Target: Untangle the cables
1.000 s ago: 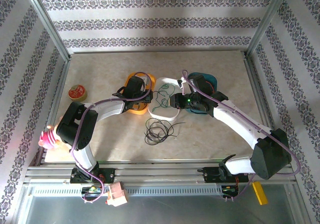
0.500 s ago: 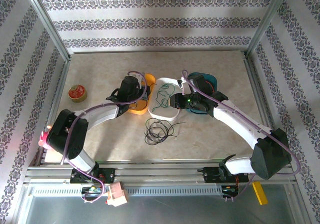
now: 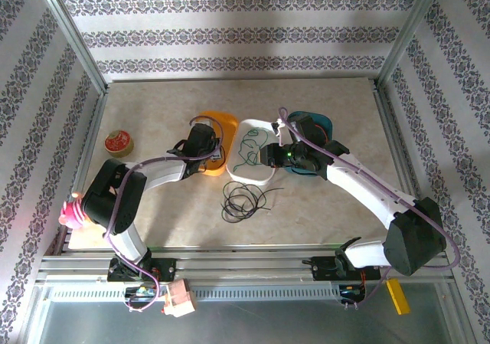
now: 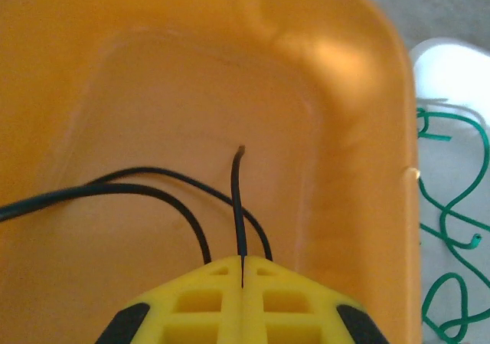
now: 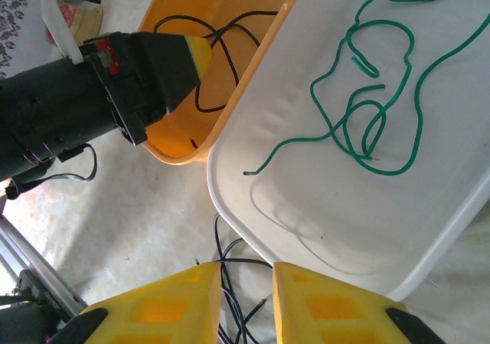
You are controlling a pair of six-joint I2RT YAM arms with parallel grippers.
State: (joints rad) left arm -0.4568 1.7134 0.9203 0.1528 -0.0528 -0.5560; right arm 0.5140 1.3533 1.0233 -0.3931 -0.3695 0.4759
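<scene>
Nearest, thin black wire coil loose on beige table. Beyond, left gripper pinching black wire strand in orange plastic tray; right gripper slightly parted, apparently empty, beside green wire in white plastic tray. Probably light, limp, snag-prone: grip near free ends.

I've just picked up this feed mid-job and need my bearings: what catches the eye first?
The left gripper, shut on a black cable, sits over the orange tray with the strand's loops lying inside. Beside it, a green cable sprawls in the white tray, and the right gripper hovers open by that tray's rim. A loose black coil lies on the table, nearer the arms' bases.
</scene>
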